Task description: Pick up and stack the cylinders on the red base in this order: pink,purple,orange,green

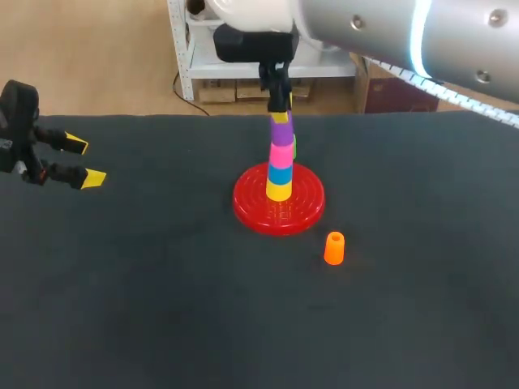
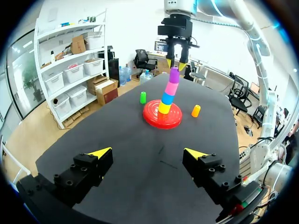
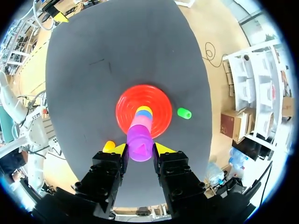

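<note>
Gently now: purple going onto pink

My right gripper [image 3: 140, 150] stands straight over the red base [image 3: 125, 109]. The purple cylinder [image 3: 139, 143] sits between its fingers [image 3: 120, 149], at the top of the stack [image 1: 280, 162] below the tool. The pink cylinder [image 1: 281, 152] is directly under purple, with a blue cylinder [image 1: 280, 173] and a yellow cylinder [image 1: 278, 191] beneath that on the base. The jaws are narrowed to the purple cylinder's width. As far as I can see both yellow tips press its sides, so I count it as gripped.

To finish this placement well, I would keep the tool vertical and centred over pink. I would make sure purple is fully seated before letting go. Then I would open only a little and lift straight up, so neither finger drags sideways. The stack looks tall, slender and easy to tip.

The orange cylinder [image 3: 109, 146] rests on the table [image 3: 93, 70] just beside the red base, well below this gripper. The green cylinder [image 3: 184, 113] lies ahead of the tool on the other side, past the base's rim. My left gripper [image 1: 77, 162] hangs well apart from all of it, with its fingers spread wide and holding nothing.
</note>
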You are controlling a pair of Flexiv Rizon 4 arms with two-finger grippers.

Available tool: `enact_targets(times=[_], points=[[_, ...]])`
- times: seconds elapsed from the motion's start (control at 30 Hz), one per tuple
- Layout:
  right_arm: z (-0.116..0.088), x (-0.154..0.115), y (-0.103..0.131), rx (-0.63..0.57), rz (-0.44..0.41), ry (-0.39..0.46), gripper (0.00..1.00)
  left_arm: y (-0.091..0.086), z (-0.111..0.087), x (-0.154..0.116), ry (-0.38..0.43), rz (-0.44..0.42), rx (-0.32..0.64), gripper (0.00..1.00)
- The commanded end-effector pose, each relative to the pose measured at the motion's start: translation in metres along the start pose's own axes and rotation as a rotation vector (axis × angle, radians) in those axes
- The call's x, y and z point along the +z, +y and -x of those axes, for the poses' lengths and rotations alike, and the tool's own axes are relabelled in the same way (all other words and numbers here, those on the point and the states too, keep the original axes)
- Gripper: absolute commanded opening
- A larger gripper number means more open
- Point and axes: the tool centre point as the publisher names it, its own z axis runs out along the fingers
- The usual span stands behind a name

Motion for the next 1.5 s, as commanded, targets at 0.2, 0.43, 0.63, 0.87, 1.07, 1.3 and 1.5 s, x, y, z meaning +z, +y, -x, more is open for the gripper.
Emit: enact_targets(times=[0.2, 0.43, 0.63, 0.87, 1.07, 1.3, 1.5], points=[[-0.006, 0.026, 0.017, 0.040, -0.082, -0.108, 0.00, 0.001, -0.002, 0.001, -0.004, -0.001, 0.003, 1.00], [0.000, 0.031, 0.012, 0.073, -0.090, -0.146, 0.00, 0.001, -0.002, 0.001, -0.004, -0.001, 0.003, 1.00], [0.009, 0.034, 0.008, 0.043, -0.057, -0.130, 0.00, 0.001, -0.002, 0.001, -0.004, -0.001, 0.003, 1.00], [0.013, 0.046, 0.007, 0.023, 0.011, -0.129, 0.00, 0.001, -0.002, 0.001, -0.004, -0.001, 0.003, 1.00], [0.014, 0.040, 0.008, -0.039, 0.017, -0.165, 0.24, 0.001, -0.002, 0.001, -0.004, -0.001, 0.003, 1.00], [0.002, 0.016, 0.016, -0.049, -0.056, -0.209, 1.00, 0.001, -0.002, 0.001, -0.004, -0.001, 0.003, 1.00], [-0.027, 0.001, 0.034, -0.005, -0.112, -0.256, 1.00, 0.001, -0.002, 0.001, -0.004, -0.001, 0.003, 1.00]])
